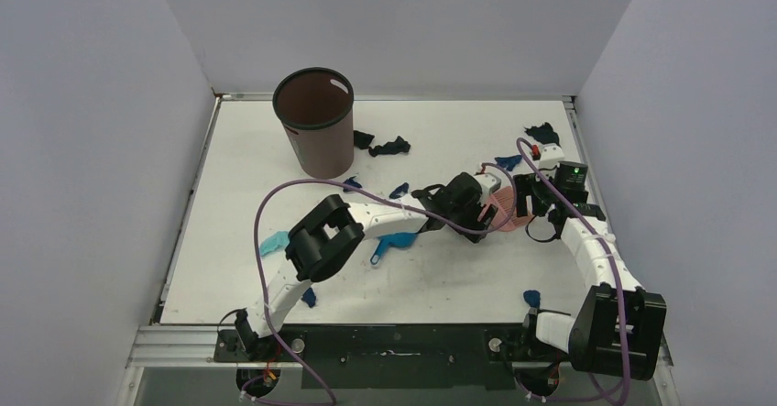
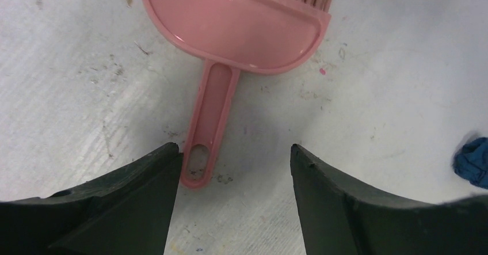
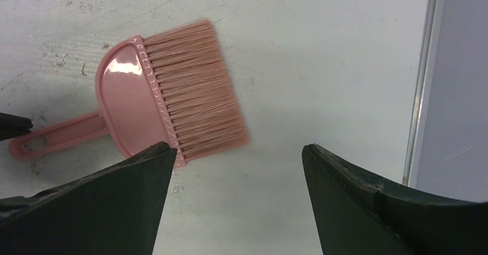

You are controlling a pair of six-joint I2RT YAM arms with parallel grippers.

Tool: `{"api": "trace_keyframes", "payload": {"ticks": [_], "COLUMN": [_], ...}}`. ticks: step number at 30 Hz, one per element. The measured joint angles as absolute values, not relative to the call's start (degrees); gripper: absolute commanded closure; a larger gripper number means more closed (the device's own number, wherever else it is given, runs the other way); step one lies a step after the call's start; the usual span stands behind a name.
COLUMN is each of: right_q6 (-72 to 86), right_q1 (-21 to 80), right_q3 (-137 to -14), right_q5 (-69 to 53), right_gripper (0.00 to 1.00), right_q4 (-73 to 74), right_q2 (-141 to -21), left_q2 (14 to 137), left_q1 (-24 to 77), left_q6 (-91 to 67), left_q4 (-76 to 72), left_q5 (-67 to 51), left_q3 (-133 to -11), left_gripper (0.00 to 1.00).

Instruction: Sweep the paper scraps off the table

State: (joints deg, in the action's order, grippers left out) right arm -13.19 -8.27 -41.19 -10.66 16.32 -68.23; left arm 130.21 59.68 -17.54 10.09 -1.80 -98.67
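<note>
L wrist cam: left fingers [image 2: 132, 203] wide open, brush [image 2: 230, 25] handle lying betw. them, its end just beside one tip. R wrist cam adds the bristles; right fingers [image 3: 115, 197] wide too, nothing held. Top cam only: full spread of paper scraps [image 1: 389, 147], small, crumpled, dark blue/black, scattered on surface [image 1: 440, 287] from near edge to far right corner; bin [image 1: 314, 122] far left.

1. White table [image 1: 458, 278]: faint specks and scuffs, metal rim.
2. Dark round bin [image 1: 316, 140] stands upright, far-left area.
3. Pink brush [image 3: 172, 105] lies flat, right of ctr, bristles twd right rim.
4. Bright blue dustpan [image 1: 399, 241] near ctr, only partly visible.
5. Paper scraps [image 1: 389, 147]: black pair just right of bin. Blue ones scattered mid-table, in far-right corner and along near edge.
</note>
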Motion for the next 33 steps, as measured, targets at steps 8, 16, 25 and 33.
{"api": "trace_keyframes", "payload": {"ticks": [8,16,25,33], "right_q6": [-13.2,-13.3,-14.3,-15.0], "right_q1": [-8.3,-8.3,-8.1,3.5], "right_q3": [-41.2,-41.2,-44.1,-45.2], "right_q5": [-9.6,-9.0,-10.5,-12.4], "right_gripper": [0.15,0.15,0.16,0.01], "right_q4": [16.0,15.9,19.1,21.7], "right_q2": [-68.9,-70.5,-77.1,-79.5], "left_q2": [130.0,124.3,103.7,84.0], "left_q1": [60.6,65.3,65.3,54.8], "left_q6": [-15.5,-15.7,-14.0,-14.9], "left_q4": [4.0,3.4,13.0,19.4], "left_q5": [-9.8,-17.9,-8.2,2.4], "left_q3": [-94.7,-86.6,-79.5,-66.9], "left_gripper": [0.35,0.35,0.32,0.29]}}
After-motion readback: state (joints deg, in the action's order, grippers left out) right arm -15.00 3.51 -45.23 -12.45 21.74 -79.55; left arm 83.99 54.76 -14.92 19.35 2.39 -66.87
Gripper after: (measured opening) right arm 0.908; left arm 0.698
